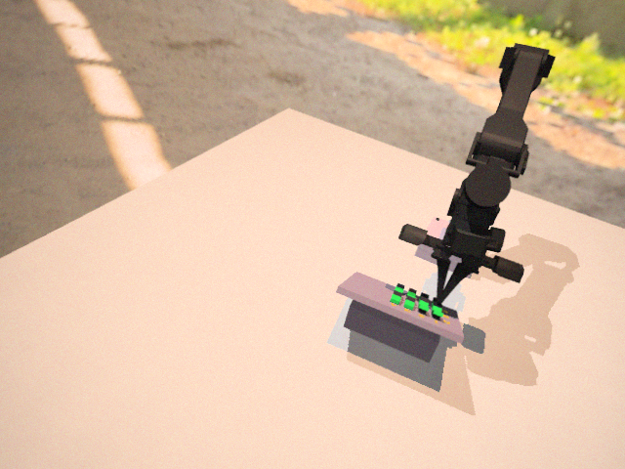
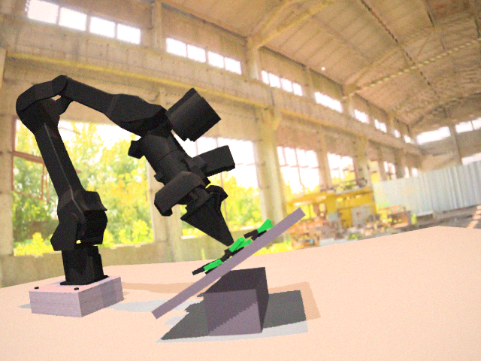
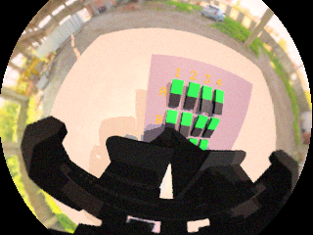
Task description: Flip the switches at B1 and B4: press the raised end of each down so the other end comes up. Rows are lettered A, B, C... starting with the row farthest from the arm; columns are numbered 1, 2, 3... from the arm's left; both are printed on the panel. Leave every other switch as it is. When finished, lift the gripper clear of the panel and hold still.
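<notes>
The tilted pink panel [image 1: 357,282] [image 2: 186,292] [image 3: 160,70] carries rows of green-and-black rocker switches. My gripper [image 1: 439,301] [image 2: 231,244] [image 3: 169,130] is shut and empty, its tips pointing down at the panel in column 1. In the wrist view the tips are at the near, dark end of switch B1 [image 3: 171,117]; whether they touch it is not clear. Switch B4 [image 3: 213,123] stands to the right, free of the fingers. Which ends of B1 and B4 are raised is hard to tell. The fingers hide much of row C.
Row A, with switches A1 [image 3: 176,93] and A4 [image 3: 218,102], lies beyond row B. Switches B2 [image 3: 186,122] and B3 [image 3: 199,125] stand between B1 and B4. A dark block [image 1: 391,330] [image 2: 234,310] supports the panel. The arm's base [image 2: 75,297] stands on the near side.
</notes>
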Robot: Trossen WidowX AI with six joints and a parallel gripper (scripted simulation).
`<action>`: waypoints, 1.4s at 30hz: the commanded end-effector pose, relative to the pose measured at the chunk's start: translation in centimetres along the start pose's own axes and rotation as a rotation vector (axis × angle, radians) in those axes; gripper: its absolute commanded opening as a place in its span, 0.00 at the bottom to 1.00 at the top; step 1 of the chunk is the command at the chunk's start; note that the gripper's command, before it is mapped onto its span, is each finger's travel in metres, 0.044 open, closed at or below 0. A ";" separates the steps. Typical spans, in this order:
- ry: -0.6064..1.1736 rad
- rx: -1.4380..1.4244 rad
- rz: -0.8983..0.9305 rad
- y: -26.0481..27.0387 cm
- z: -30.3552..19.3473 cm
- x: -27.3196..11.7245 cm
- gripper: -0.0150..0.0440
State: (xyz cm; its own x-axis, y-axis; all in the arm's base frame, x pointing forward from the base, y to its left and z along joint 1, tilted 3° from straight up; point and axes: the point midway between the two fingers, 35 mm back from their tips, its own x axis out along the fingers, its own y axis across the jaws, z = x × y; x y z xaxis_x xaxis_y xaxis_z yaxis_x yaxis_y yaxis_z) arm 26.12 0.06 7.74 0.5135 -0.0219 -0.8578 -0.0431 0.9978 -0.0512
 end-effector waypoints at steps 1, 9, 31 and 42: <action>0.001 -0.001 0.000 0.0 -0.1 0.1 0.25; 0.001 -0.001 0.000 0.0 -0.1 0.1 0.25; 0.001 -0.001 0.000 0.0 -0.1 0.3 0.25; 0.001 -0.001 0.000 0.0 -0.1 0.5 0.25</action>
State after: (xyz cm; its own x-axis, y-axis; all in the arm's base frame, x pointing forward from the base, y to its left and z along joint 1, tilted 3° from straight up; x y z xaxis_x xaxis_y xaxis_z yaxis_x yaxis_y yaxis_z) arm 26.24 0.04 7.34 0.5111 -0.0223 -0.8592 -0.0424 0.9978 -0.0511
